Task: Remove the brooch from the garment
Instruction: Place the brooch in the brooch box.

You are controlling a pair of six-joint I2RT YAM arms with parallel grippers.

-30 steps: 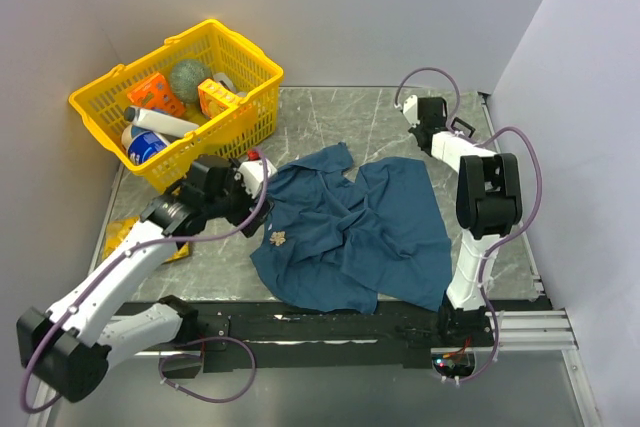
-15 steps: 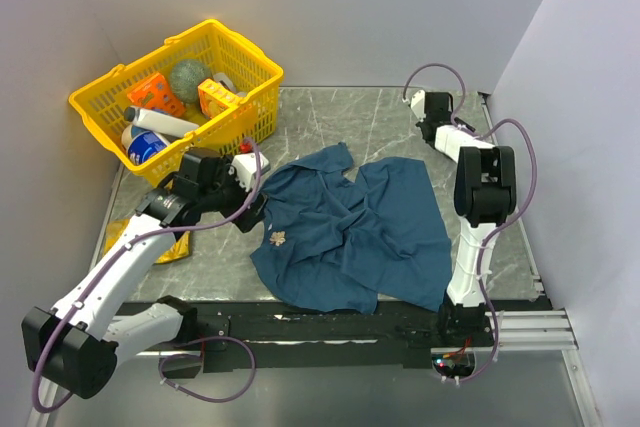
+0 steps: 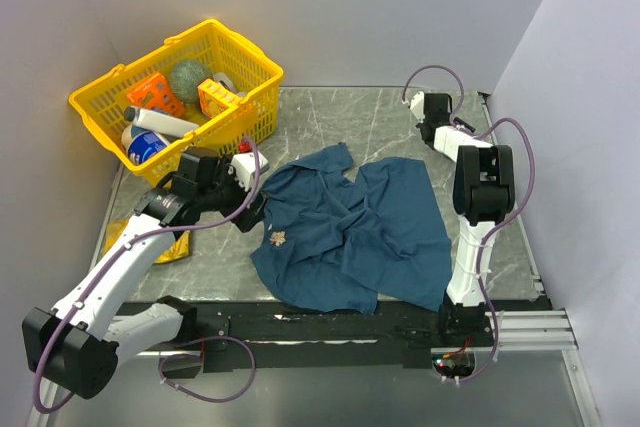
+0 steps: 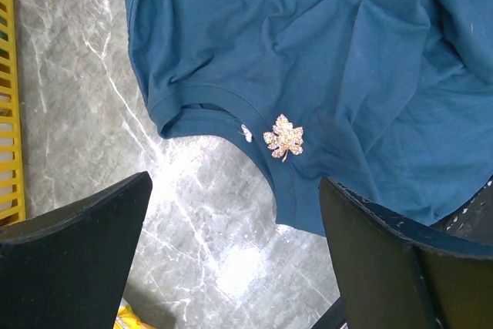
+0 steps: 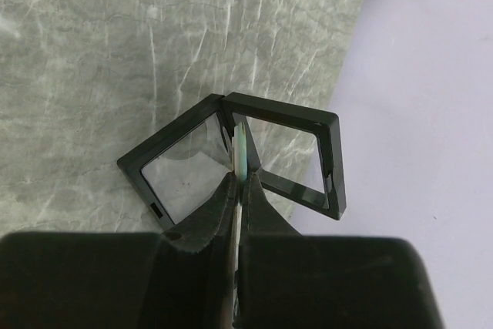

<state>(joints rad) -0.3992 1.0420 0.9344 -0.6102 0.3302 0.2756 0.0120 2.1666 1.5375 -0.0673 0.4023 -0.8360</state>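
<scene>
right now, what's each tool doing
Left tool: open, empty, over the brooch on the garment.
Right tool: shut; it pinches something thin.

Far left on the grey marbled surface (image 3: 350,117): yellow basket (image 3: 240,119) holding an orange box (image 3: 155,93), a grey-green ball (image 3: 186,78) and a white bottle (image 3: 165,124). Nearer, at the left edge, yellow packet (image 3: 125,237). Far right, black-framed clear case (image 5: 181,167), hinged open in a V.

garment (image 4: 347,52): cut by top, right edges | basket (image 4: 11,36): sliver only | yellow pouch (image 3: 116,234): half under left arm (image 3: 130,267)
</scene>
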